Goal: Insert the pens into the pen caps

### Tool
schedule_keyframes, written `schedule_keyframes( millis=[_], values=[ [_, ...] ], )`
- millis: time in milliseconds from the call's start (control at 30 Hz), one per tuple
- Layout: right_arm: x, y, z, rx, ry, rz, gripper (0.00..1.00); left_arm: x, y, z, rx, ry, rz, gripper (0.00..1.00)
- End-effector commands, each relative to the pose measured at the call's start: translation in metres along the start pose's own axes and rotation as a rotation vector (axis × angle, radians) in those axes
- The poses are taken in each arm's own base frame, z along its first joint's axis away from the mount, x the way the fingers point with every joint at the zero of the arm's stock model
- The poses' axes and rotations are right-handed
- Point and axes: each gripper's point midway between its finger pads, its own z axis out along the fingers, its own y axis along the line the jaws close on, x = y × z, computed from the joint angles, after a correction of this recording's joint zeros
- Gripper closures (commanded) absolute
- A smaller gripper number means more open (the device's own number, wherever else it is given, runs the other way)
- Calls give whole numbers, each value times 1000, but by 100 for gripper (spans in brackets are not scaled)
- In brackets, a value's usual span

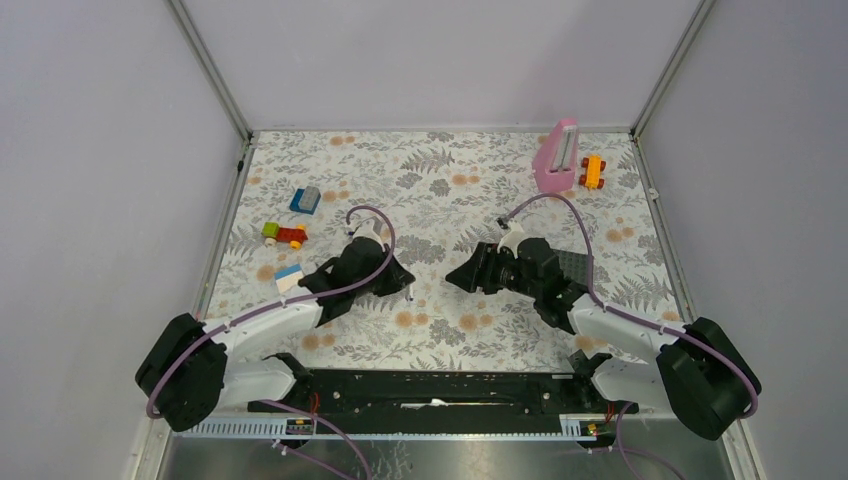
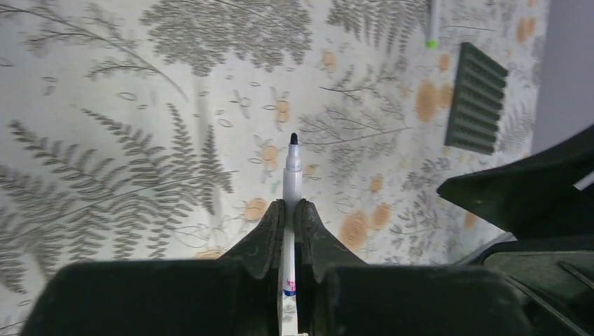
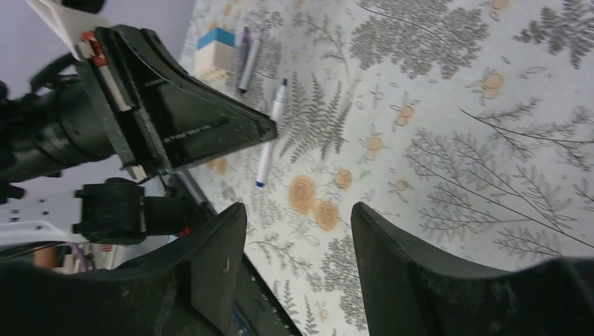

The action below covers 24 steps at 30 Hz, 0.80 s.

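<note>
Left gripper (image 2: 289, 208) is pinching black-tipped pen (image 2: 292, 164) tight, left of grey plate (image 2: 476, 98); right gripper (image 3: 298, 210), beside plate, is hanging half-open, empty.

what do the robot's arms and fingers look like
Both the left arm and right arm have white links between bulky black joint housings, and a looping lilac cable trails along each. The fingers are matte black tapered wedges.

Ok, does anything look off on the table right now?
Nothing spilled or broken. The pen clamped in the left fingers has its black tip bare, and I can't spot any cap in these views.
</note>
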Motion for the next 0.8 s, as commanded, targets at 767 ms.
schedule_keyframes(
  millis=[767],
  values=[
    [-15, 50, 2, -261, -67, 124, 47, -17, -110, -34, 524, -113, -147, 100]
  ],
)
